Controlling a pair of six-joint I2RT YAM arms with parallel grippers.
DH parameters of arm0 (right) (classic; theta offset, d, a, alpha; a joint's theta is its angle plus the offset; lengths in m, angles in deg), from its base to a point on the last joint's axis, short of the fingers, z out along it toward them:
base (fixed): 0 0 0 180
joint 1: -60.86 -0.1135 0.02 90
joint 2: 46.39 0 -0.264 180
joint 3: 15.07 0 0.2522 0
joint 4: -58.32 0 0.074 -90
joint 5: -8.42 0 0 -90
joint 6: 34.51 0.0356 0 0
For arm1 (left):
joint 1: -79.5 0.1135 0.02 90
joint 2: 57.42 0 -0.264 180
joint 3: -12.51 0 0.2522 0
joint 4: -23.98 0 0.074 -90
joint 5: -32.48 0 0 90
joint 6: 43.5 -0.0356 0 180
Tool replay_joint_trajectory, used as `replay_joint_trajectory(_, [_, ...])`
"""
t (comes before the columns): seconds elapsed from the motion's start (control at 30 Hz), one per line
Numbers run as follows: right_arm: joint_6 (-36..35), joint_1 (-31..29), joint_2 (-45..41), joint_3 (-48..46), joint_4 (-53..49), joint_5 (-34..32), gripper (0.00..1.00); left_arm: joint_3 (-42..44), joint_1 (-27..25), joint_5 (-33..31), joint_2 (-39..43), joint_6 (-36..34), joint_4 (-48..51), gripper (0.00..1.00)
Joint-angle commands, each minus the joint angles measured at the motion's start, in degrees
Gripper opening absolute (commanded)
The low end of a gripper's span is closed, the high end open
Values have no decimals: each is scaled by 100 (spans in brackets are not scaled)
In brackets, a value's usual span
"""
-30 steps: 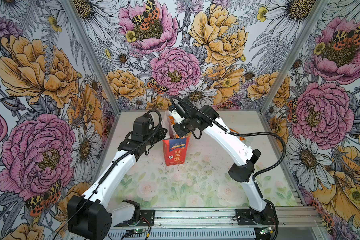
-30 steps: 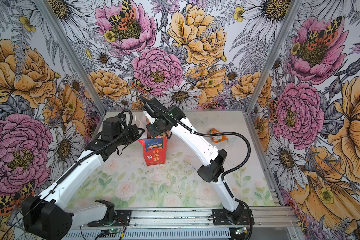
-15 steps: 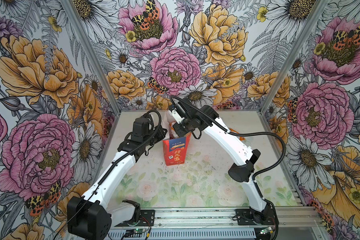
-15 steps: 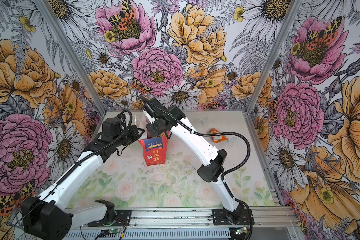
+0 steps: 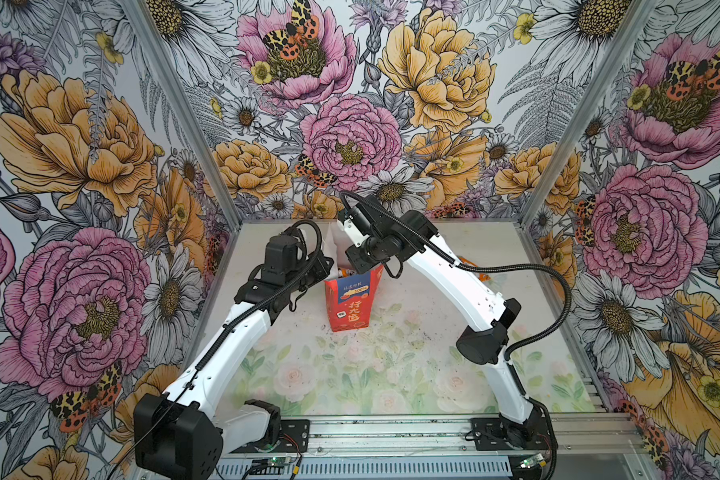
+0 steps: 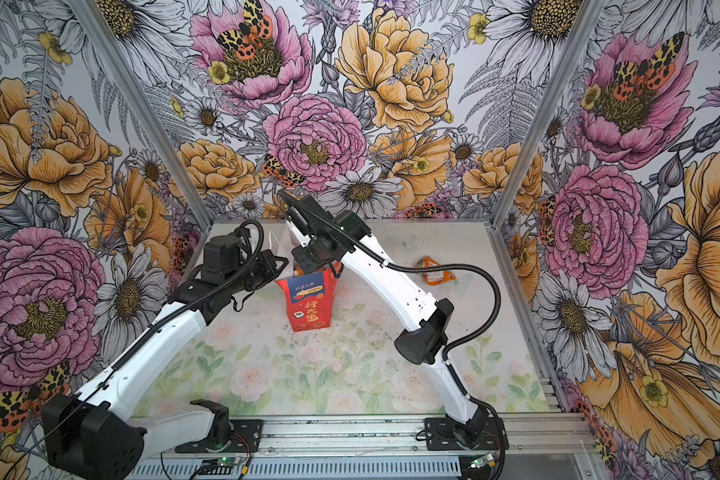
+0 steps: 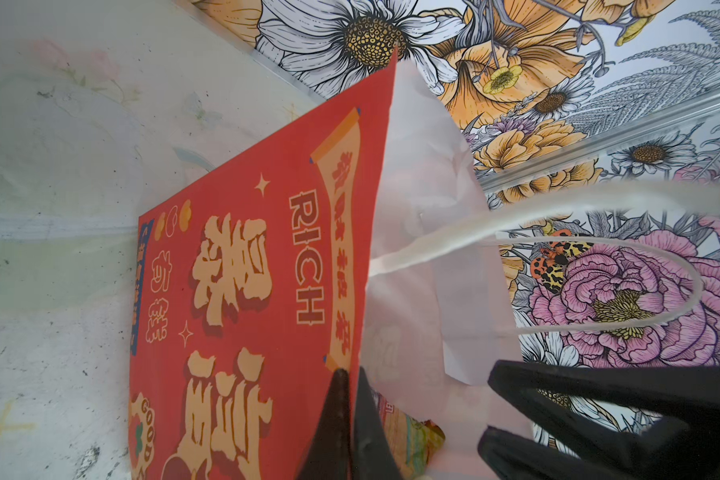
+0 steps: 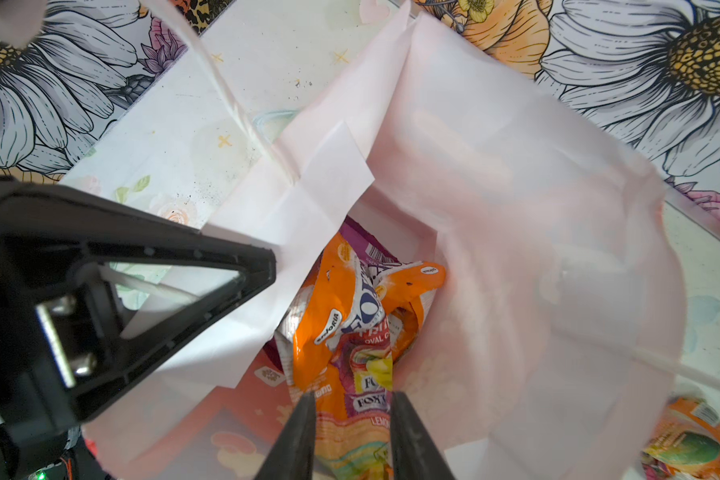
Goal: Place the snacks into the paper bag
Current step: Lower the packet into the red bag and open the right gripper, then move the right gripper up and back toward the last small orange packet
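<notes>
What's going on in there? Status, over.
Left end effector pinching paper bag rim. Right end effector open over its mouth, orange packets inside. Another orange packet on table. Nothing blocking.

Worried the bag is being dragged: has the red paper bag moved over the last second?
No. In both top views the paper bag stands at the same spot on the table and its flower print, still upright.

the paper bag (image 7: 242, 291) says "rich" and "good"; an orange packet (image 8: 341, 324) says "lemon".

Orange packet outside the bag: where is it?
In a top view the orange packet lies right-rear on the table, behind the right arm, apart from the paper bag.
</notes>
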Motion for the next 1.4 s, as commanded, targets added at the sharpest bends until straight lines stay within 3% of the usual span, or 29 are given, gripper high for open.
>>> replay_joint_trajectory(0.0, [3, -45, -96, 168, 131, -54, 33, -24, 69, 64, 199, 47, -554, 0])
replay_joint_trajectory(0.5, [-294, -38, -841, 159, 408, -472, 46, -4, 138, 124, 262, 56, -536, 0])
replay_joint_trajectory(0.87, [-587, 27, -1662, -374, 406, -1692, 71, -71, 137, 152, 288, 38, -510, 0])
replay_joint_trajectory(1.13, [-461, 510, -2190, -1038, 403, -2111, 88, -61, 166, 178, 305, 30, -501, 0])
replay_joint_trajectory(1.37, [-227, 1192, -2647, -1697, 488, -2175, 93, -55, 175, 187, 335, 29, -483, 0])
